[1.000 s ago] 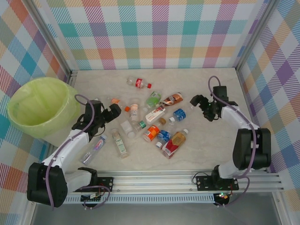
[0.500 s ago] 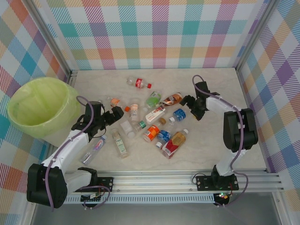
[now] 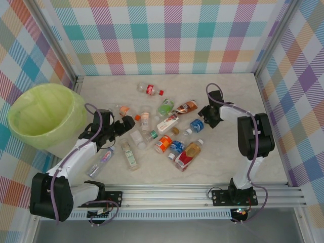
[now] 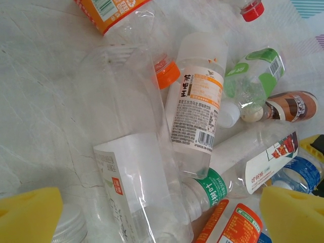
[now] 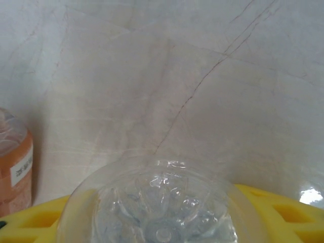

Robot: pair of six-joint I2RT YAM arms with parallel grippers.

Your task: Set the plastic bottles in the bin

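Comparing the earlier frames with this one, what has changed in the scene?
The right tool swung left to the blue-labelled bottle and has closed around its base, a pad on either side. The left tool stays open and has hardly shifted. The other bottles and the bin lie as before.

The pale, stone-look table (image 3: 238, 152) has plastic bottles (image 3: 163, 144) lying on their sides in the middle — one red-capped bottle (image 3: 150, 90) lies apart, farther back.

Bottle base (image 5: 161, 202), seemingly cropped below
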